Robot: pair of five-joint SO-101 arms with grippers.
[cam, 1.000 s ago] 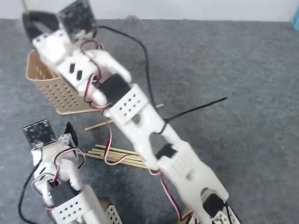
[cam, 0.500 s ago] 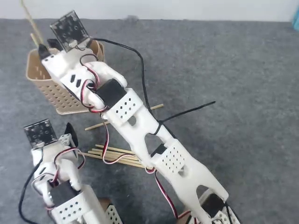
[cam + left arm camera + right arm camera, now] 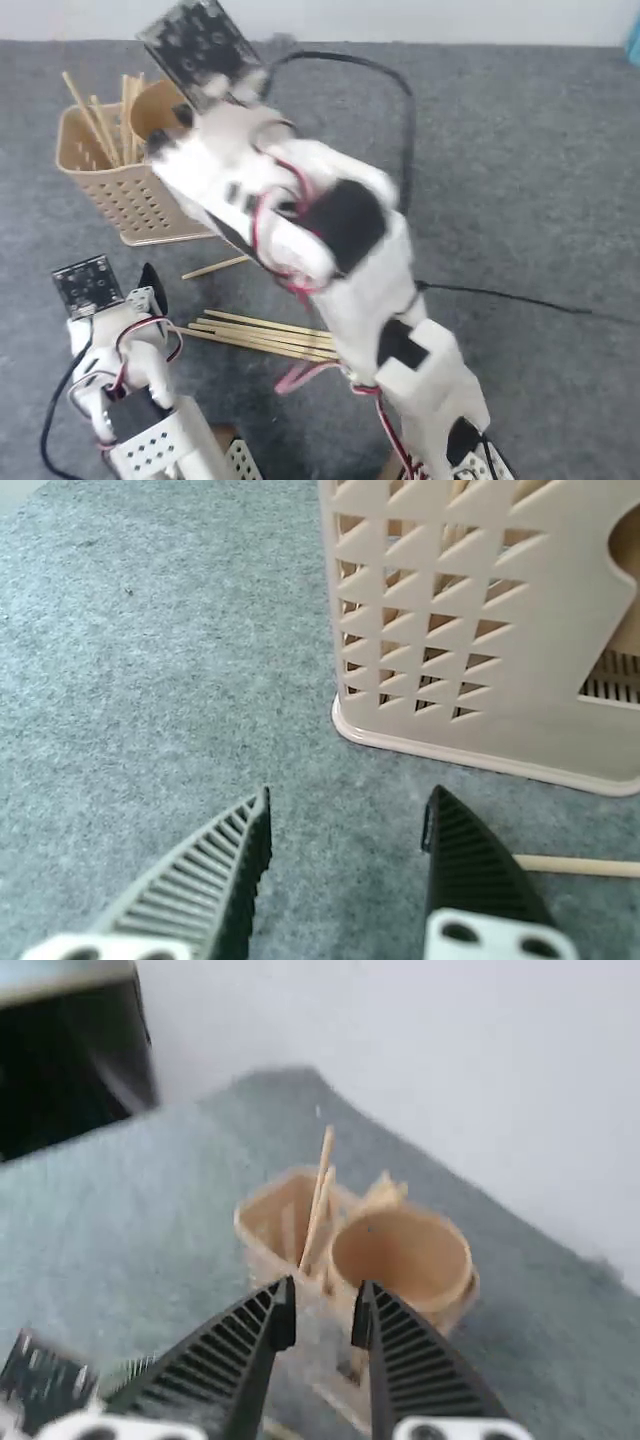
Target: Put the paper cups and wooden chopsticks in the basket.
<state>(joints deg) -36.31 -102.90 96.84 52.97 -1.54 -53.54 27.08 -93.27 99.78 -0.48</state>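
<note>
A beige slotted basket stands at the table's far left. It holds several wooden chopsticks and a paper cup, also seen as cup and sticks in the right wrist view. My right gripper hovers above the basket, slightly open with nothing between its fingers. Several loose chopsticks lie on the carpet, and one more chopstick lies nearer the basket. My left gripper is open and low over the carpet, just short of the basket, with a chopstick beside one finger.
Grey carpet covers the table. The right arm rises across the middle, trailing a black cable. The left arm sits at the near left. A white wall runs along the far edge.
The right arm has moved across above the basket. The chopstick it held above the basket now stands inside with the others. The left arm has not moved.
</note>
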